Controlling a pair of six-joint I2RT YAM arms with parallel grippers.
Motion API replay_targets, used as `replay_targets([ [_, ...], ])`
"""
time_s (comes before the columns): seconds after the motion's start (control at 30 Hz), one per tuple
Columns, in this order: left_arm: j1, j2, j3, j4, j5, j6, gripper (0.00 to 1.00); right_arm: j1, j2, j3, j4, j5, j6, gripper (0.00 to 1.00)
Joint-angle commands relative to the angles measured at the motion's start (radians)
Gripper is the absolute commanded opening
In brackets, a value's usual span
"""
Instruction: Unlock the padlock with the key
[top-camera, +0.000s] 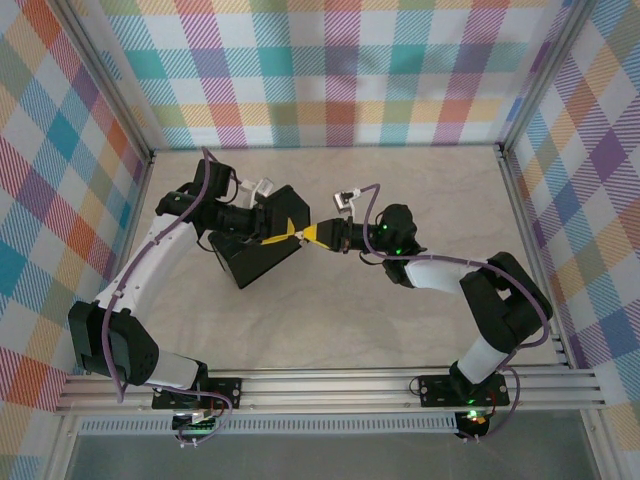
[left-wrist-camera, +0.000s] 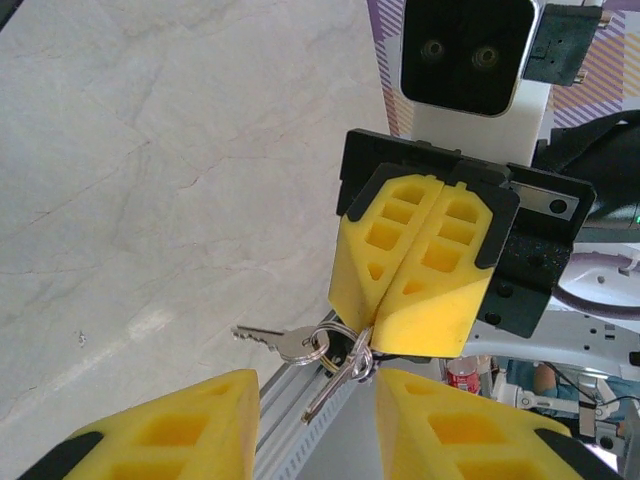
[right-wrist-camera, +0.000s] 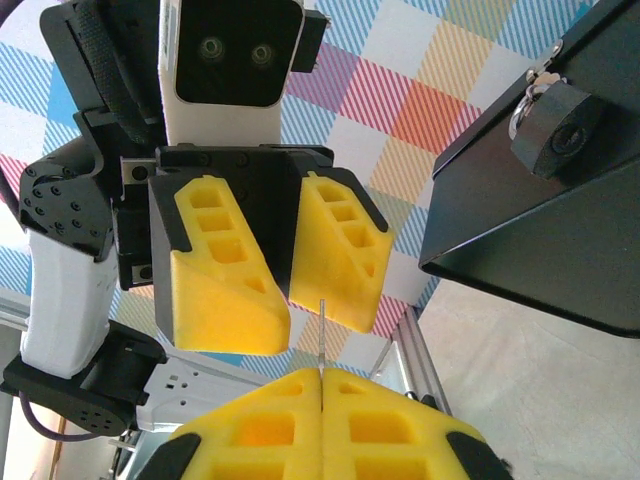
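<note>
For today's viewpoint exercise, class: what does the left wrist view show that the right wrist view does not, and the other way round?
Left wrist adds: the key ring with its keys fanned out, dangling at the tip of the right claw.
Right wrist adds: the padlock hanging on the dark box.
Shared: both claws, the left claw open, the right shut on the key.
</note>
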Motion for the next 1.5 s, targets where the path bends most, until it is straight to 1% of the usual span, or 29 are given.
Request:
replay_targets([
  [0.0, 0.009, -0.003, -0.002, 0.026, 0.037, 0.019, 0.33, 0.005, 0.019, 0.045, 0.025, -0.015, 0.005, 0.0],
  [0.33, 0.009, 0.004, -0.005, 0.012, 0.039, 0.039, 0.26, 0.011, 0.038, 0.048, 0.034, -0.018, 0.012, 0.0],
  [0.53, 0.009, 0.012, -0.005, 0.007, 0.049, 0.052, 0.19, 0.011, 0.054, 0.054, 0.052, -0.022, 0.033, 0.0],
  [0.73, 0.009, 0.017, -0.008, -0.001, 0.053, 0.066, 0.12, 0.011, 0.058, 0.061, 0.053, -0.026, 0.038, 0.0],
  [0.9, 0.009, 0.016, -0.024, 0.016, 0.054, 0.062, 0.0, 0.011, 0.056, 0.052, 0.052, -0.024, 0.033, 0.0],
  [0.97, 0.009, 0.017, -0.027, 0.022, 0.057, 0.059, 0.0, 0.011, 0.055, 0.044, 0.058, -0.023, 0.033, 0.04],
  [1.03, 0.01, 0.017, -0.028, 0.024, 0.056, 0.059, 0.0, 0.007, 0.054, 0.032, 0.069, -0.02, 0.041, 0.11],
  [1.07, 0.009, 0.017, -0.028, 0.024, 0.057, 0.059, 0.0, 0.003, 0.054, 0.024, 0.074, -0.016, 0.046, 0.17],
  [1.2, 0.01, 0.013, -0.027, 0.021, 0.062, 0.063, 0.0, -0.015, 0.043, -0.017, 0.105, -0.01, 0.05, 0.26],
  [1.47, 0.009, 0.008, -0.041, 0.032, 0.066, 0.055, 0.0, 0.001, 0.045, -0.009, 0.103, -0.016, 0.043, 0.27],
])
